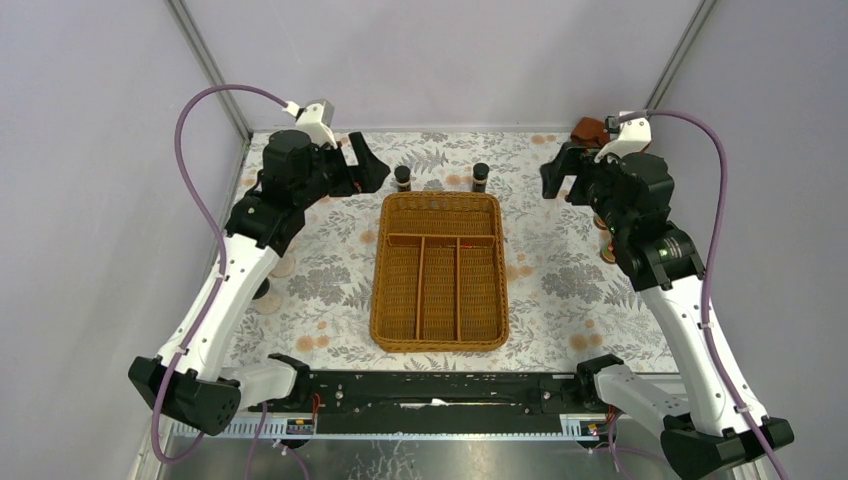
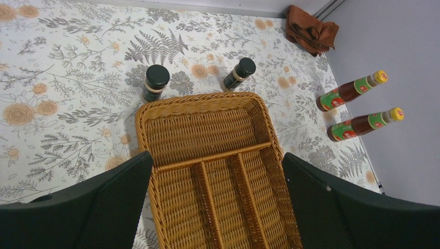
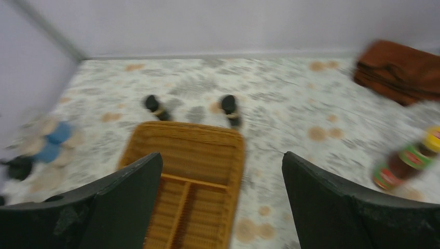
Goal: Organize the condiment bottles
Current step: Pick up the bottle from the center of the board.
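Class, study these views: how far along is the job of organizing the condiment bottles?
Done: nothing; the brown woven wicker tray holds no bottles. In hand: nothing; the left gripper and right gripper are open and hold nothing. Left: two small dark black-capped bottles beyond the tray's far rim, and two red yellow-capped sauce bottles beside it.

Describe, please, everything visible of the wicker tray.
The wicker tray is a golden-brown woven rectangle with rounded corners, lying flat on the floral table. Dividers make one wide compartment at the far end and three long narrow ones nearer; all are empty. Two dark bottles stand beyond its far rim.
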### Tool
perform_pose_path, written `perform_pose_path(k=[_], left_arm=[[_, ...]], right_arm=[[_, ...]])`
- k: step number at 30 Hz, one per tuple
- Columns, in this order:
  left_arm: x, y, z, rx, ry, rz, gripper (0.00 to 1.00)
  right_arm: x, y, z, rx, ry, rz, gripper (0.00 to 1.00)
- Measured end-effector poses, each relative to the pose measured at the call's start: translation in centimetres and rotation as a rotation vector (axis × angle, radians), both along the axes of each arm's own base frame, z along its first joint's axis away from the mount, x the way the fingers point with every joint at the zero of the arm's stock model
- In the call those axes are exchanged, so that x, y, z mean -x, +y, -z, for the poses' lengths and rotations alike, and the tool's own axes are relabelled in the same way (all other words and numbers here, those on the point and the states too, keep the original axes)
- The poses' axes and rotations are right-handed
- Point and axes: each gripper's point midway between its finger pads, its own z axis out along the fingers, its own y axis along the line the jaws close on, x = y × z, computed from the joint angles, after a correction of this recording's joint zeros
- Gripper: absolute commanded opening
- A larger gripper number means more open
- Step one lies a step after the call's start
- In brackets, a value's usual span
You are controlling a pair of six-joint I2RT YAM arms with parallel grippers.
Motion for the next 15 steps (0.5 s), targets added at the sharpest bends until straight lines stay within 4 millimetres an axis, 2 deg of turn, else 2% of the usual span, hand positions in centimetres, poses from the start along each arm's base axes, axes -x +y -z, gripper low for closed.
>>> perform_pose_path(k=[3,6,11,15], left_arm=[[0.1,-0.4,0.4,0.001,0.005,0.014,0.99],[0.1,-0.8,0.4,0.005,0.004,0.03,0.99],[0.1,-1.6,0.7,0.007,0.007,0.055,0.99],[0.3,-1.8,1.3,0.004,0.02,0.065,0.99]], right_arm=[[-0.4,-3.3,1.9,0.085,0.062,0.174,0.93],[-0.1,-6.4,2.8,0.153,0.096,0.331,0.94],[0.3,-9.8,3.0,0.219,0.109,0.517,0.96],[-0.1,-12.4,4.2,0.221,0.159,0.616,0.96]])
